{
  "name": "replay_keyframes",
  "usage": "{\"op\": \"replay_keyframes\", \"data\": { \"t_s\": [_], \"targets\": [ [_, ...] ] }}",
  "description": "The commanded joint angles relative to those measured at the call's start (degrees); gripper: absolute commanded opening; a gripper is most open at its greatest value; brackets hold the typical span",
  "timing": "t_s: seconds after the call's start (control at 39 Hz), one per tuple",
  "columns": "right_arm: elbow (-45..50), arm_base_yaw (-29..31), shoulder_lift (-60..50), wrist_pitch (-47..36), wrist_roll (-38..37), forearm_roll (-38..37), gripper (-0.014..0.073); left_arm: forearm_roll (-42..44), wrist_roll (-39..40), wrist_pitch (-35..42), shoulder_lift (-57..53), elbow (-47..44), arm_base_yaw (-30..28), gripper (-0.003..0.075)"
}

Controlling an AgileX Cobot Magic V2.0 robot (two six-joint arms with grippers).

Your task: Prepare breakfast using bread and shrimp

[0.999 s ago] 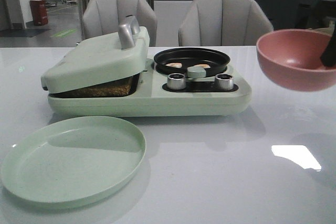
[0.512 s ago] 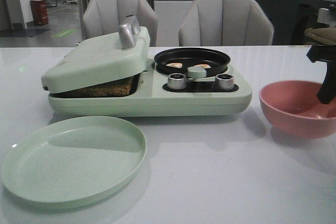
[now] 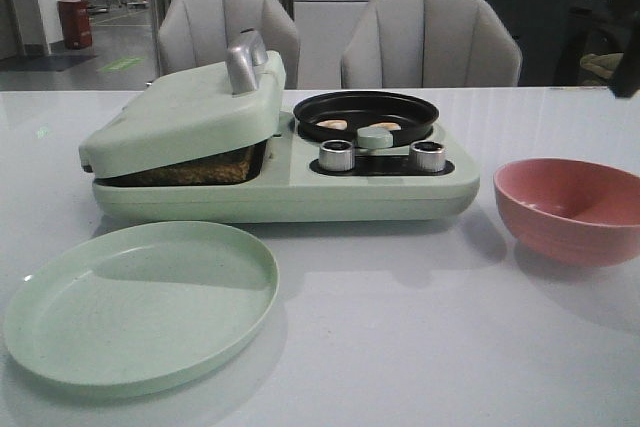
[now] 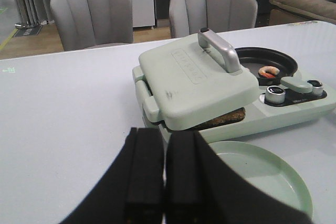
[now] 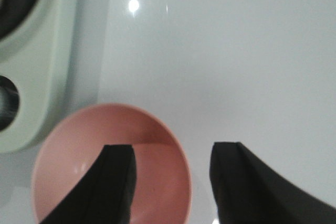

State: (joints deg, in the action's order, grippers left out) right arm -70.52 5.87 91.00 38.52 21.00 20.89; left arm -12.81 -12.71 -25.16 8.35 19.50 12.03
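Note:
The bread [image 3: 195,168] lies dark and toasted under the half-closed lid [image 3: 180,112] of the pale green breakfast maker; it also shows in the left wrist view [image 4: 223,119]. The shrimp [image 3: 338,124] lie in the black pan [image 3: 365,107] and show in the left wrist view [image 4: 270,71]. My left gripper [image 4: 163,145] is nearly shut, held back from the maker above the table. My right gripper [image 5: 173,153] is open and empty above the rim of the pink bowl [image 5: 68,150]. In the front view only a dark part of it [image 3: 628,67] shows at the right edge.
A pale green plate [image 3: 140,302] lies in front of the maker and shows in the left wrist view [image 4: 268,177]. The pink bowl [image 3: 572,209] stands on the table right of the maker. Two silver knobs [image 3: 336,155] sit below the pan. Two chairs stand behind the table.
My right gripper lowered the pink bowl onto the table right of the maker, let it go and rose up to the right. The left arm and the maker have not moved.

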Motion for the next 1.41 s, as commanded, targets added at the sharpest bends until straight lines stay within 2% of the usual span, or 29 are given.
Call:
{"op": "replay_keyframes", "data": {
  "t_s": [0.0,0.28,0.59,0.74,1.02,1.23,1.31,1.38],
  "targets": [
    [-0.38,-1.81,-8.11,-5.49,2.00,0.38,0.0437,-0.97,0.70,4.73,0.62,1.36,0.37,0.0114],
    [9.59,-10.21,-24.62,-16.70,2.63,0.81,0.0437,-0.97,0.70,4.73,0.62,1.36,0.37,0.0114],
    [28.71,-20.18,-44.04,-32.16,2.63,1.88,0.0437,-0.97,0.70,4.73,0.62,1.36,0.37,0.0114],
    [37.32,-22.49,-56.78,-31.59,2.58,1.94,0.0437,-0.97,0.70,4.73,0.62,1.36,0.37,0.0114],
    [52.77,-22.59,-82.18,-31.59,2.28,5.37,0.0437,-0.97,0.70,4.73,0.62,1.36,0.37,0.0114],
    [58.23,-22.59,-90.89,-32.12,2.28,5.31,0.0430,-0.97,0.70,4.73,0.62,1.36,0.37,0.0114],
    [58.87,-22.59,-90.68,-32.67,2.28,5.19,0.0379,-0.97,0.70,4.73,0.62,1.36,0.37,0.0114],
    [59.12,-22.59,-90.32,-32.67,2.28,5.19,0.0263,-0.97,0.70,4.73,0.62,1.36,0.37,0.0114]
  ]
}}
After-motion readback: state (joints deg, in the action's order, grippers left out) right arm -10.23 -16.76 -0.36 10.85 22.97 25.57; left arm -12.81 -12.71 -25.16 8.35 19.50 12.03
